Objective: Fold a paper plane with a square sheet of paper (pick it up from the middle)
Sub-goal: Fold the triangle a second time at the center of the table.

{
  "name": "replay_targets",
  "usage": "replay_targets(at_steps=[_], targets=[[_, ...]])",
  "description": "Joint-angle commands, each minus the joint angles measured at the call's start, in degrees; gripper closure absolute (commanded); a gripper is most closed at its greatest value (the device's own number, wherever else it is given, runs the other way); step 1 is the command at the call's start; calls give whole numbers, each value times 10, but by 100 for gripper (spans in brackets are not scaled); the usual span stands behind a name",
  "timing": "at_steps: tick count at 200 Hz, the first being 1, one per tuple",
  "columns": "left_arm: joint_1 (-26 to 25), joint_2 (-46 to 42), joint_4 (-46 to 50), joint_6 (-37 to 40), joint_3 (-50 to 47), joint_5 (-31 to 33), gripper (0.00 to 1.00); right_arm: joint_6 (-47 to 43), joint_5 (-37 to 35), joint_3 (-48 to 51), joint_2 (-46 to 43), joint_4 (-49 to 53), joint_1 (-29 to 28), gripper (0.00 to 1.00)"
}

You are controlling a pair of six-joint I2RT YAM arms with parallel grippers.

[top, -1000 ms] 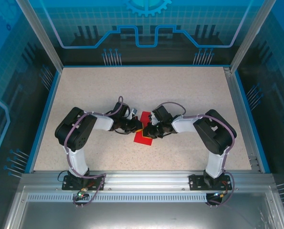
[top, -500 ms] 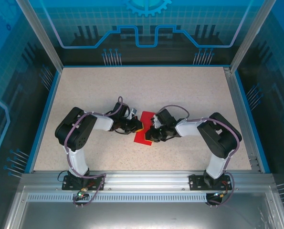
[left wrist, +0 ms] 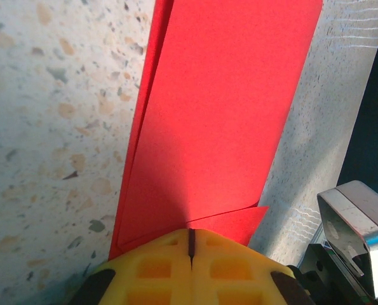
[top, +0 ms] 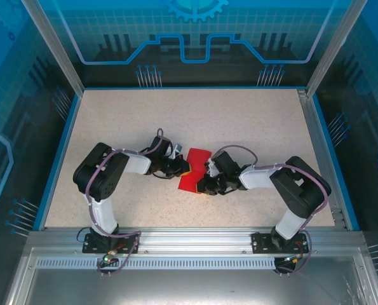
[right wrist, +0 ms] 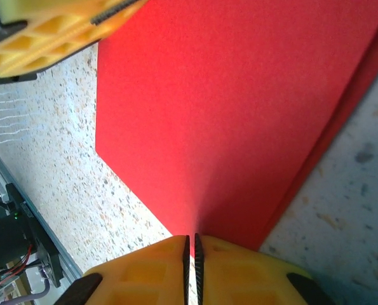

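Observation:
The square sheet of paper (top: 194, 164) is bright red and lies folded in layers on the speckled table, between my two grippers. My left gripper (top: 183, 169) meets its left edge. In the left wrist view the paper (left wrist: 220, 114) runs away from the yellow jaws of the left gripper (left wrist: 190, 240), which are shut on its near edge. My right gripper (top: 204, 185) is at the sheet's lower right. In the right wrist view the right gripper (right wrist: 191, 244) is slightly open at an edge of the paper (right wrist: 239, 108), and a faint ridge rises from the jaws.
The speckled table (top: 239, 121) stretches open behind and to both sides of the arms. Blue walls and a metal frame (top: 319, 127) ring it. The left gripper's yellow finger (right wrist: 55, 25) sits close at the paper's far corner in the right wrist view.
My right arm has swung rightward and toward the near edge, its gripper sliding along the paper's lower right. More of the red sheet shows now. The left arm has stayed put.

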State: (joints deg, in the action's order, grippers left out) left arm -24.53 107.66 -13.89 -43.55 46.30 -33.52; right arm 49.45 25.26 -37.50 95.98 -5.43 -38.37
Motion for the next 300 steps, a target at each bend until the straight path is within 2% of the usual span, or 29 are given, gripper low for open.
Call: replay_targets(at_steps=[1,36,76,116,166,240,278,300], targets=[[3,28,33,5,-22,40,98,-8,-16,30,-7,78,-11,86],[3,25,34,7,-23,39,98,-4,-10,26,-36,79,-6,85],[3,22,33,8,-22,36,98,20,-50,-3,-73,68,-3,85],[4,21,36,8,-18,34,97,25,-42,-51,-19,43,-2,86],[3,5,40,13,-20,28,93,24,-40,-35,37,38,-2,91],[-6,-115,101,40,-17,14,80,19,-53,-27,51,53,-1,92],[-28,-121,114,30,-20,21,88,17,-54,-33,50,59,-1,92],[-35,-105,84,-2,-33,21,95,16,-52,-33,52,62,-1,92]])
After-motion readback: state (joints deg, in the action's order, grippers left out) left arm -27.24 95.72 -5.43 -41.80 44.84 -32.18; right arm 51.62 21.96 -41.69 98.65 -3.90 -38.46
